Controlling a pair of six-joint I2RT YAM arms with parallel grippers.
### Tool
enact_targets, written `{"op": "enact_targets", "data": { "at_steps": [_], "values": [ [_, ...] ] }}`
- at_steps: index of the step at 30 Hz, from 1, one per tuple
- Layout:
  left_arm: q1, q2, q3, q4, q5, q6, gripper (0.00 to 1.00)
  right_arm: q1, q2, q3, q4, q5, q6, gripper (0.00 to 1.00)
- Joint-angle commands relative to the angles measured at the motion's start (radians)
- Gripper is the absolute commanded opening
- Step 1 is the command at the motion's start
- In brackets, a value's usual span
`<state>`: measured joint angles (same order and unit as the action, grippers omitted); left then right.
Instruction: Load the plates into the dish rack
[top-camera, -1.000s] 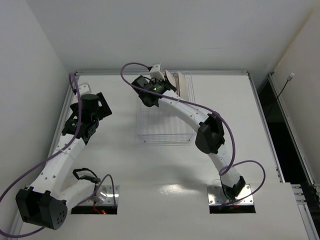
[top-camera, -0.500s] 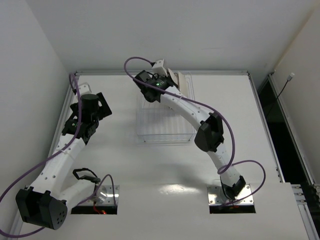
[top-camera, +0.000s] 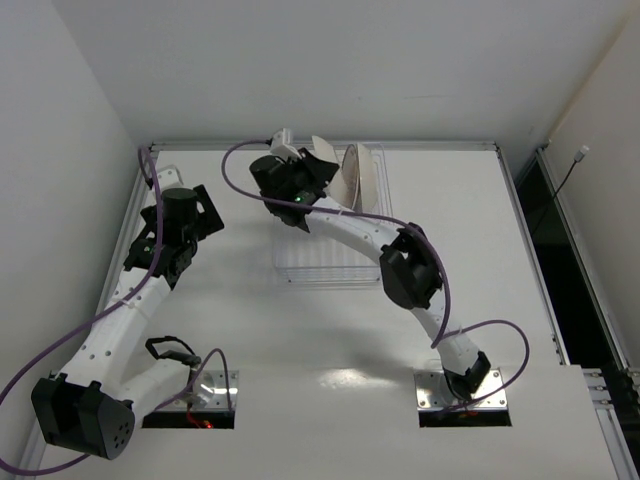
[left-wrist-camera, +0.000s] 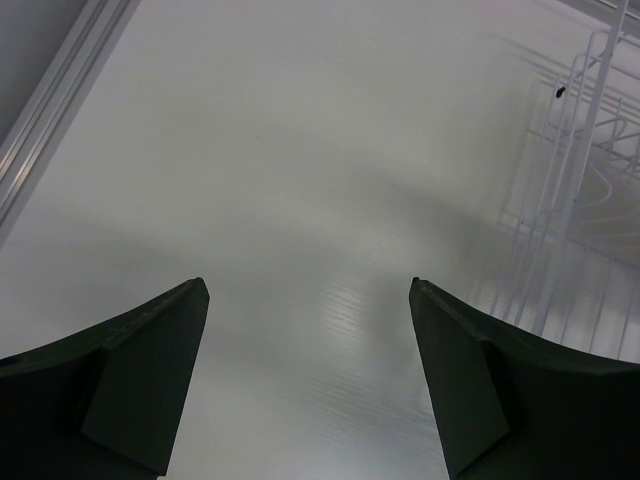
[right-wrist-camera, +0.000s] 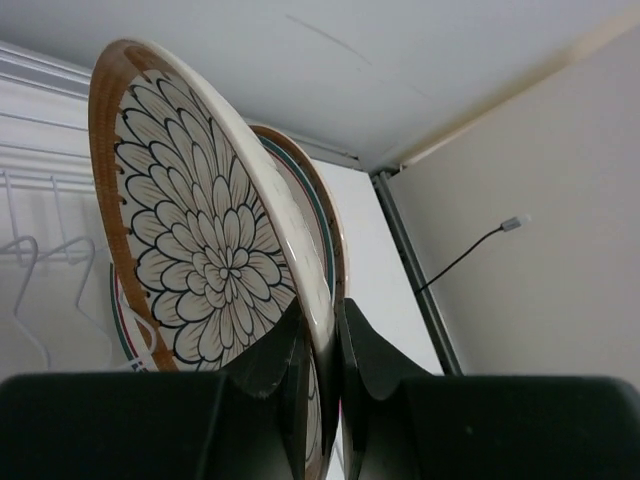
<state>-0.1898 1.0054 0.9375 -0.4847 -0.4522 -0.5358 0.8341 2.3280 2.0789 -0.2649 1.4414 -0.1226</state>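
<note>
The right claw (right-wrist-camera: 320, 330) is clenched tight on the bottom edge of a brown-rimmed plate (right-wrist-camera: 200, 230). The plate has a white petal pattern. It stands up on its edge and leans a little. Just behind it is a second plate (right-wrist-camera: 312, 215), also up on its edge. From above, the plates stand at the far end of the rack (top-camera: 320, 255). Thin white rack wires show to the left of the held plate. I cannot tell if the held plate touches the rack.

The left claw (left-wrist-camera: 305, 285) is spread wide and holds nothing. It hangs over the white table (left-wrist-camera: 250, 150), with the rack just off to its right.
</note>
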Motion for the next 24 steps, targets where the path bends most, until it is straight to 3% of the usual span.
{"op": "enact_targets", "data": {
  "at_steps": [1, 6, 11, 18, 22, 24],
  "values": [
    [0.007, -0.025, -0.002, 0.020, -0.002, -0.009, 0.80, -0.047, 0.004, -0.103, 0.555, 0.267, -0.442, 0.00],
    [0.007, -0.034, -0.002, 0.020, -0.002, -0.009, 0.80, -0.047, 0.013, -0.101, 0.578, 0.287, -0.460, 0.00],
    [0.007, -0.034, -0.002, 0.020, 0.007, -0.009, 0.80, -0.047, 0.004, -0.128, 0.815, 0.310, -0.635, 0.00],
    [0.007, -0.034, -0.002, 0.020, 0.007, -0.009, 0.80, -0.067, -0.009, -0.117, 0.832, 0.350, -0.669, 0.00],
    [0.007, -0.034, -0.002, 0.020, 0.007, -0.009, 0.80, -0.067, -0.027, -0.255, 1.108, 0.359, -0.833, 0.00],
    [0.007, -0.034, -0.002, 0.020, 0.007, -0.009, 0.80, -0.067, -0.027, -0.266, 1.132, 0.359, -0.856, 0.00]
  ]
}}
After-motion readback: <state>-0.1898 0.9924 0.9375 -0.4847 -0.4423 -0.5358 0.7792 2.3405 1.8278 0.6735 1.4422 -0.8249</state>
